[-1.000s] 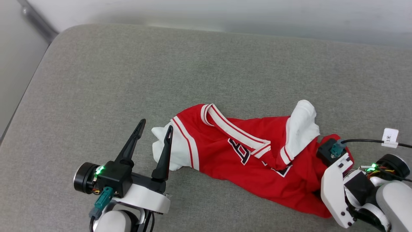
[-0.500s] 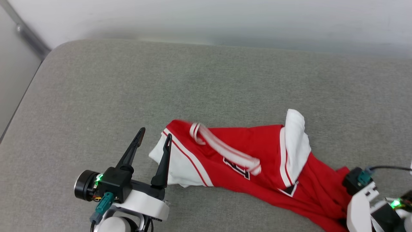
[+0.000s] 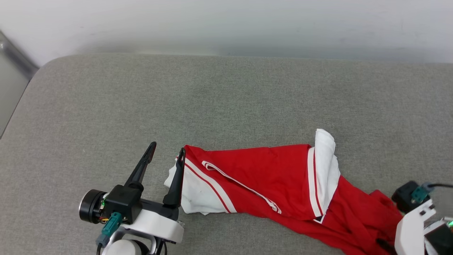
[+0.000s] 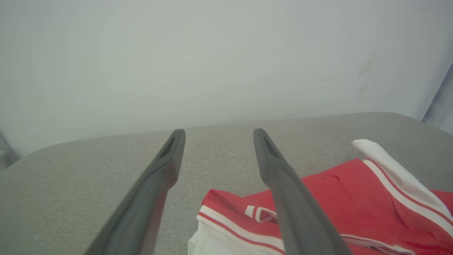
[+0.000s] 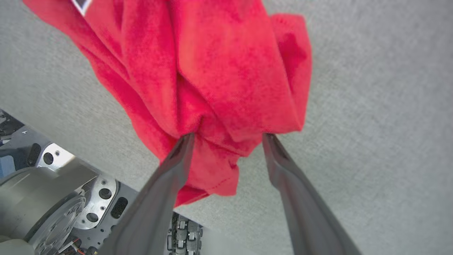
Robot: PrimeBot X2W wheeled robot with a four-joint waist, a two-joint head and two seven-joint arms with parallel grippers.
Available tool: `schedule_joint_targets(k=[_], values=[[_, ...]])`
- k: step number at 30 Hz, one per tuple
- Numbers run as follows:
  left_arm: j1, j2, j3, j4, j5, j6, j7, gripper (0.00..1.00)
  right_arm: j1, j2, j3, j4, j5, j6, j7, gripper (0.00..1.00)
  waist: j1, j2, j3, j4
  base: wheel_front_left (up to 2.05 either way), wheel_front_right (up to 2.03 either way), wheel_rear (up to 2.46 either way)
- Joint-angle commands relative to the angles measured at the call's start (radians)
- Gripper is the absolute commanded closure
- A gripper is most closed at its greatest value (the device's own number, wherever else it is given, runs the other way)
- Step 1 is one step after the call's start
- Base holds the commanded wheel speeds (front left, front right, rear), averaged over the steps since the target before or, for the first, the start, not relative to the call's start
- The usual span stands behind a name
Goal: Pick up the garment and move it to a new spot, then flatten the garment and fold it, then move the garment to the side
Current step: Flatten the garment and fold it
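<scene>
Flattening the red jersey [image 3: 276, 177], rumpled along the near edge of the grey cushion [image 3: 212, 99], we want both wide-open grippers to pinch first, the right gripper [image 5: 228, 136] above the bunched end without clamping it, the empty left gripper [image 3: 167, 147] at the white sleeve [image 3: 198, 193], then pull apart evenly.

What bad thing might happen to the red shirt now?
1. The right gripper stands open above the red shirt's bunched end, so the cloth may stay behind when that arm pulls away.
2. That bunched end lies by the near edge of the grey cushion, so it might slide off.
3. The left gripper hovers open beside the white sleeve and could drag it crooked.
</scene>
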State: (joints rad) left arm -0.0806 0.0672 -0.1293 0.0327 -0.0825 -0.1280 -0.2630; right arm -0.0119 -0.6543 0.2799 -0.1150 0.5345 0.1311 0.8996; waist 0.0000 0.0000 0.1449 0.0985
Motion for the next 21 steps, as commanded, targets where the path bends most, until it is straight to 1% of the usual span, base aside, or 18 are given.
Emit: schedule_joint_targets(k=[1, 6, 9, 11, 14, 17, 21], values=[[0.006, 0.001, 0.002, 0.001, 0.002, 0.000, -0.003, 0.00, -0.003, -0.011, -0.014, -0.031, 0.010, -0.001, 0.018, 0.00, 0.0000, 0.0000, 0.000, 0.002, 0.00, 0.00, 0.00], [-0.001, -0.003, 0.000, -0.006, 0.000, -0.001, -0.003, 0.00, -0.048, -0.033, -0.094, -0.197, 0.044, -0.001, 0.135, 0.00, 0.0000, 0.0000, 0.012, 0.022, 0.00, 0.00, 0.00], [-0.008, -0.005, 0.000, -0.007, -0.002, -0.001, -0.003, 0.00, -0.110, -0.003, -0.125, -0.254, 0.075, -0.001, 0.200, 0.00, 0.0000, 0.0000, 0.026, 0.036, 0.00, 0.00, 0.00], [-0.014, -0.006, -0.001, -0.005, -0.003, -0.001, -0.003, 0.00, -0.170, 0.017, -0.125, -0.259, 0.071, -0.001, 0.240, 0.00, 0.0000, 0.0000, 0.037, 0.046, 0.00, 0.00, 0.00], [-0.027, -0.008, -0.009, -0.001, -0.004, -0.001, -0.003, 0.00, -0.261, 0.062, -0.109, -0.213, 0.063, -0.001, 0.291, 0.00, 0.0000, 0.0000, 0.055, 0.065, 0.00, 0.00, 0.00], [-0.039, -0.010, -0.017, 0.003, -0.007, -0.002, -0.002, 0.00, -0.356, 0.102, -0.084, -0.128, 0.043, -0.001, 0.320, 0.00, 0.0000, 0.0000, 0.074, 0.089, 0.00, 0.00, 0.00], [-0.052, -0.012, -0.028, 0.005, -0.008, -0.002, -0.003, 0.00, -0.456, 0.152, -0.069, 0.006, 0.015, -0.001, 0.328, 0.00, 0.0000, 0.0000, 0.099, 0.124, 0.00, 0.00, 0.00]])
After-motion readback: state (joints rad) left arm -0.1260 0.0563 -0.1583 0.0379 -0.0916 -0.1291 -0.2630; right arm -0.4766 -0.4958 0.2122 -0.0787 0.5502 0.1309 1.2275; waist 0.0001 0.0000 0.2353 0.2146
